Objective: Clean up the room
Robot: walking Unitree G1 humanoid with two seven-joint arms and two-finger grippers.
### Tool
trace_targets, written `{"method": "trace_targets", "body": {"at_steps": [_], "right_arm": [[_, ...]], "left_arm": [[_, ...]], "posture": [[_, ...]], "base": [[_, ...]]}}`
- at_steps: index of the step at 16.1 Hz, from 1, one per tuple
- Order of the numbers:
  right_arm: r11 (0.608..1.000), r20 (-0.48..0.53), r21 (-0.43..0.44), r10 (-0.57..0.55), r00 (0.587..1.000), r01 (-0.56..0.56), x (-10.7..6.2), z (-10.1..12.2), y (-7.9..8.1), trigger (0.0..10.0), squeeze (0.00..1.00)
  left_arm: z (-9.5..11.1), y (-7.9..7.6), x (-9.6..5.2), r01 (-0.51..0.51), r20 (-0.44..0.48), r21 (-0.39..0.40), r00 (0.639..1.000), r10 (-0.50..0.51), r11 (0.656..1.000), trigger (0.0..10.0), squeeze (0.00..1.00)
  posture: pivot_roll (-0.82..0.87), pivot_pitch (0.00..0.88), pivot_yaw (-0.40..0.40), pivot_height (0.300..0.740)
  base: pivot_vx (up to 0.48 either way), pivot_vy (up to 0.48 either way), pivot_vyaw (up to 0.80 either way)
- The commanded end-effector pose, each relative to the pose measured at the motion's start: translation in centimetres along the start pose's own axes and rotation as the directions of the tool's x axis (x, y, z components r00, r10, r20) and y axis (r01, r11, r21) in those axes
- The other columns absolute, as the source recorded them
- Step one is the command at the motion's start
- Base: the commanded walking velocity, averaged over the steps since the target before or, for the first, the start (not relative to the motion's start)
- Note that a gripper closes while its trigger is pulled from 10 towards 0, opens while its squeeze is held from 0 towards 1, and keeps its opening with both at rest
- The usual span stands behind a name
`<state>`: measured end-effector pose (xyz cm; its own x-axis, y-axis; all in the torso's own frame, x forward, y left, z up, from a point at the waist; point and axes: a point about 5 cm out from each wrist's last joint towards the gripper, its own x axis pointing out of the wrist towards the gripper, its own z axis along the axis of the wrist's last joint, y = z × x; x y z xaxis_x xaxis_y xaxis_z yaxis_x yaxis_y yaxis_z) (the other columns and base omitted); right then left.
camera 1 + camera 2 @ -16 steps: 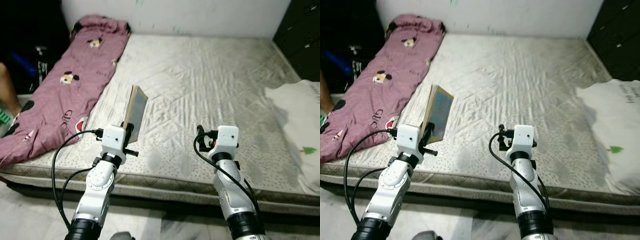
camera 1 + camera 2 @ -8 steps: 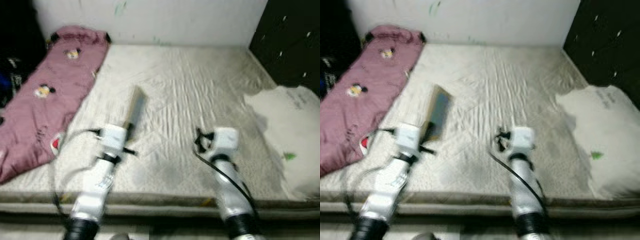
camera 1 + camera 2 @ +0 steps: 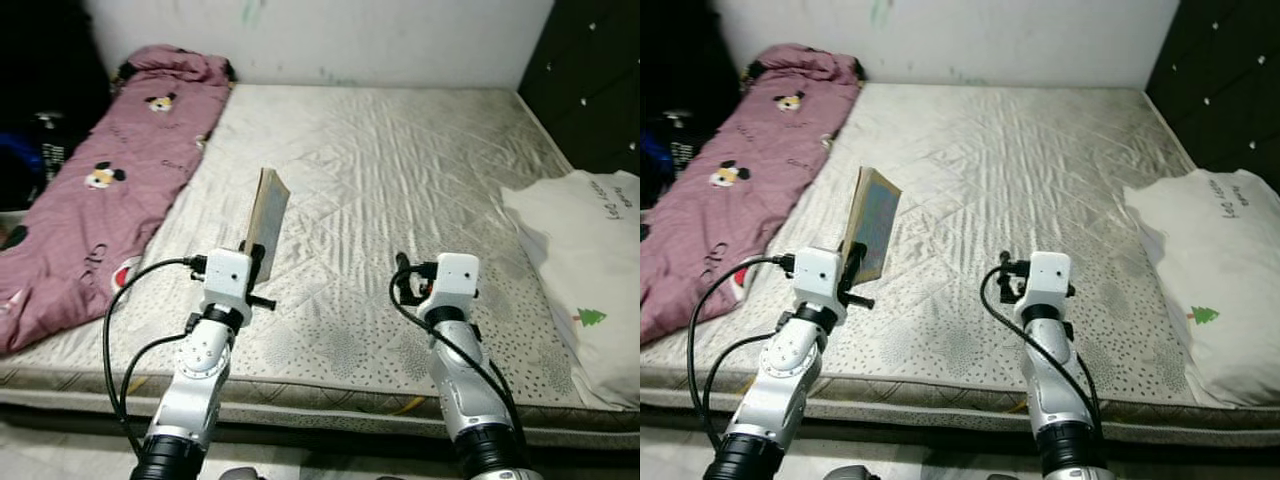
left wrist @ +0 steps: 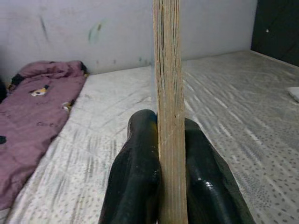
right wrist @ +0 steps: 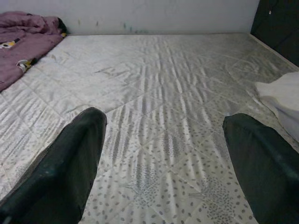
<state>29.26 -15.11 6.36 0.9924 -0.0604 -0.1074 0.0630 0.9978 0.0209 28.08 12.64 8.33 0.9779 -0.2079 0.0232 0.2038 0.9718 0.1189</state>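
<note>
Lying along the left side of the bed, a long pink quilt printed with cartoon mice (image 3: 110, 190) runs from the far wall toward the near edge, and it is folded lengthwise into a strip. Just right of it, the left hand (image 4: 161, 163) clamps a thin tan book with a blue-green cover (image 3: 872, 222), holding it upright above the pale quilted mattress (image 3: 400, 170), clear of the surface. The step in hand looks like carrying this book off the bed to wherever it belongs. Further right, the right hand (image 5: 163, 158) hangs above the near part of the mattress with its fingers spread wide and nothing between them. At the right edge lies a white pillow with a small green tree print (image 3: 590, 260). The next move likely calls for turning away with the book kept firmly pinched, since its thin spine could slip.
</note>
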Motion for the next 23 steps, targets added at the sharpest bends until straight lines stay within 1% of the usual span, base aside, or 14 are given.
{"method": "trace_targets", "body": {"at_steps": [1, 6, 8, 17, 18, 20, 22, 23], "right_arm": [[1.000, 0.005, 0.003, 0.002, 1.000, -0.002, 0.15, 0.23, 0.16, 10.0, 0.00], [1.000, 0.002, 0.006, -0.002, 1.000, 0.002, 0.17, 0.20, 0.12, 10.0, 0.00], [1.000, 0.001, 0.006, -0.003, 1.000, 0.003, 0.18, 0.20, 0.10, 10.0, 0.00], [1.000, -0.001, 0.003, -0.002, 1.000, 0.002, 0.26, 0.18, 0.02, 10.0, 0.00], [1.000, -0.002, 0.002, -0.001, 1.000, 0.001, 0.27, 0.18, 0.02, 10.0, 0.00], [1.000, -0.003, 0.003, -0.002, 1.000, 0.002, 0.29, 0.18, 0.03, 10.0, 0.00], [1.000, -0.003, 0.002, -0.002, 1.000, 0.002, 0.28, 0.16, 0.06, 10.0, 0.00], [1.000, -0.003, 0.003, -0.002, 1.000, 0.002, 0.27, 0.15, 0.07, 10.0, 0.00]], "left_arm": [[0.80, 0.29, 0.25, -0.005, 0.040, 0.017, 0.999, 0.005, 1.000, 10.0, 0.00], [0.81, 0.26, 0.27, -0.003, 0.039, 0.016, 0.999, 0.003, 1.000, 10.0, 0.00], [0.82, 0.24, 0.27, -0.003, 0.039, 0.015, 0.999, 0.003, 1.000, 10.0, 0.00], [0.81, 0.16, 0.36, -0.001, 0.038, 0.012, 0.999, 0.000, 1.000, 10.0, 0.00], [0.82, 0.13, 0.37, 0.002, 0.039, 0.013, 0.999, -0.002, 1.000, 10.0, 0.00], [0.93, 0.17, 0.33, 0.003, 0.054, -0.014, 0.999, -0.002, 1.000, 10.0, 0.00], [0.91, 0.48, 0.33, -0.005, 0.055, -0.001, 0.998, 0.005, 1.000, 10.0, 0.00], [0.86, 0.86, 0.44, -0.019, 0.060, 0.046, 0.998, 0.016, 0.999, 10.0, 0.00]], "posture": [[0.01, 0.000, 0.019, 0.740], [0.01, 0.000, 0.019, 0.740], [0.01, 0.000, 0.019, 0.740], [0.01, 0.000, 0.016, 0.740], [0.01, 0.000, 0.016, 0.740], [0.01, 0.000, 0.016, 0.740], [0.01, 0.000, 0.016, 0.740], [0.01, 0.000, 0.017, 0.740]], "base": [[0.000, -0.300, 0.00], [0.000, -0.312, 0.00], [0.000, -0.313, -0.44], [0.000, -0.312, 0.00], [0.000, 0.000, 0.00], [0.000, 0.000, 0.00], [0.000, 0.000, 0.00], [0.000, 0.000, 0.00]]}}
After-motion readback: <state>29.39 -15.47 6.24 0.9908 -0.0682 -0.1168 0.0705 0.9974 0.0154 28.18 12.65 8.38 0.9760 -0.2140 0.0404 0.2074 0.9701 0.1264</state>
